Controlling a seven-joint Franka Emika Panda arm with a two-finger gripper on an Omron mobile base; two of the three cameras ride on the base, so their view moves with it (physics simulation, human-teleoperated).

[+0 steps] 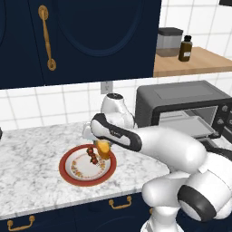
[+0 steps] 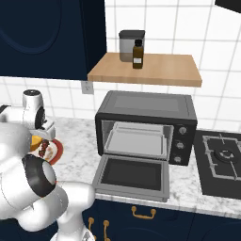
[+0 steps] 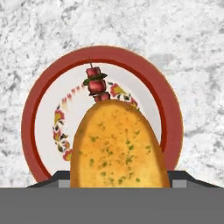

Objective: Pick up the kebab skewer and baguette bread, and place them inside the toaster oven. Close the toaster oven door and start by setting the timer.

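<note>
The fingers [image 3: 119, 181] grasp the baguette bread [image 3: 118, 146], held above the red-rimmed plate [image 3: 168, 109] on the marble surface [image 3: 192, 39]; the kebab skewer [image 3: 96, 84] lies on the plate just left of the bread in the left base view

Item count: one baguette bread [image 3: 119, 146], one kebab skewer [image 3: 96, 84], one red-rimmed plate [image 3: 43, 109] and one toaster oven [image 2: 147, 126] with one toaster oven door [image 2: 133, 176]. At the upper centre of the right base view, one wooden shelf [image 2: 160, 70] carries one grey canister [image 2: 128, 44] and one dark bottle [image 2: 137, 54]. One stove burner [image 2: 226, 154] lies at the right edge.
</note>
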